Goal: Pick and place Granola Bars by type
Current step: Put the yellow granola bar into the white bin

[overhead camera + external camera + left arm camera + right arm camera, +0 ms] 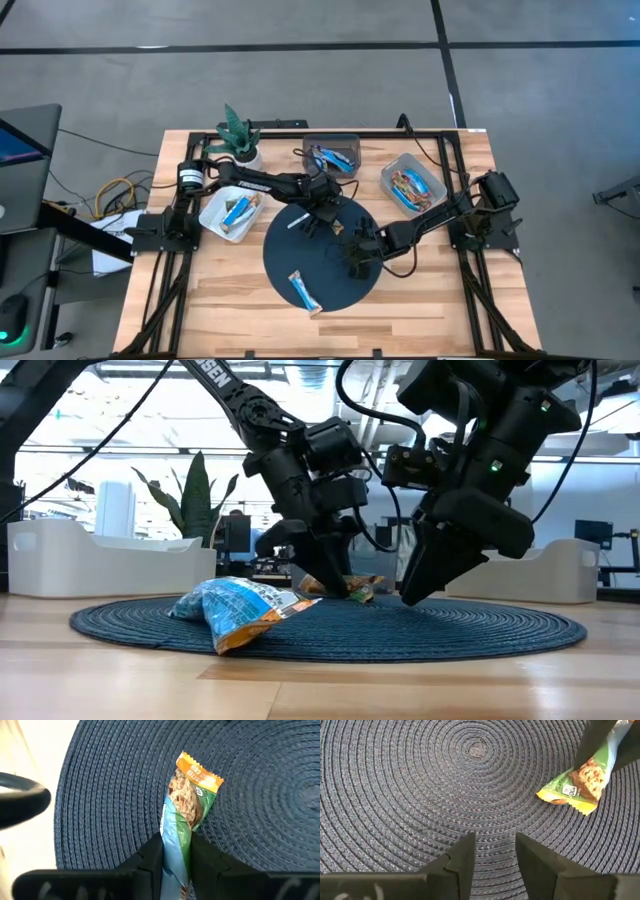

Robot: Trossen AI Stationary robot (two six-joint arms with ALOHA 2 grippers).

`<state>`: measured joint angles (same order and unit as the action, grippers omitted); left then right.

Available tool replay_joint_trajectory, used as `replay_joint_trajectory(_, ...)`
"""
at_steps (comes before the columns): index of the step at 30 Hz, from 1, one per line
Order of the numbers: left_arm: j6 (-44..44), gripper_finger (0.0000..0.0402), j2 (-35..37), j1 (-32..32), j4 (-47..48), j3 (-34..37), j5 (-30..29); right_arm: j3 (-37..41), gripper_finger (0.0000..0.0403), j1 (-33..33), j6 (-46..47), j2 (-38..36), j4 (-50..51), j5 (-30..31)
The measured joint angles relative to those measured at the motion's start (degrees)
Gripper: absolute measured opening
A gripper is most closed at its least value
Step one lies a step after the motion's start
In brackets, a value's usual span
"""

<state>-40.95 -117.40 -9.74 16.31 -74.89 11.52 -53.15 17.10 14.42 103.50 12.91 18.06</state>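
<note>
A green-and-orange wrapped granola bar (187,815) lies on the round dark-blue woven mat (285,262), near its middle, clamped between the left claw's (176,851) fingers. Just right of it, the right claw (494,851) hovers over the mat, fingers apart, empty. A blue-wrapped bar (304,291) lies nearer the surface's front edge.

The light wooden surface (420,300) fills the middle of the high view. A round dark woven mat (285,255) lies at its centre. Above it, along the upper edge, stand a potted plant (238,135) at upper left, a dark bin (331,153) and a grey bin (412,183) to the right. A white bin (232,213) sits left of the mat.
</note>
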Motion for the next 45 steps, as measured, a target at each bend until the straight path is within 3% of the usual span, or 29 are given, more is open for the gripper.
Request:
replay_joint_trajectory(11, 4.73, 0.0066, 7.47, 0.48, 7.32, 0.04, -1.14, 0.00, 0.0132, -0.36, -0.99, 0.00, -0.13, 0.02)
replay_joint_trajectory(19, 14.39, 0.0066, 19.30, 2.49, 23.44, 0.07, -10.45, 0.00, 0.0134, -1.20, -0.96, 0.00, 0.04, 0.04)
replay_joint_trajectory(31, 41.28, 0.0066, 31.83, 7.54, 46.19, 0.20, -32.91, 0.04, 0.0133, -1.16, -0.99, 0.00, 0.31, 0.02)
replay_joint_trajectory(40, 51.70, 0.0066, 35.59, 12.30, 54.81, 1.05, -41.29, 0.04, 0.0134, -1.14, -1.05, 0.00, 0.31, 0.02)
replay_joint_trajectory(45, 59.71, 0.0066, 38.04, 13.00, 57.39, 6.88, -42.22, 0.04, 0.0133, -1.14, -1.03, 0.00, 0.26, 0.02)
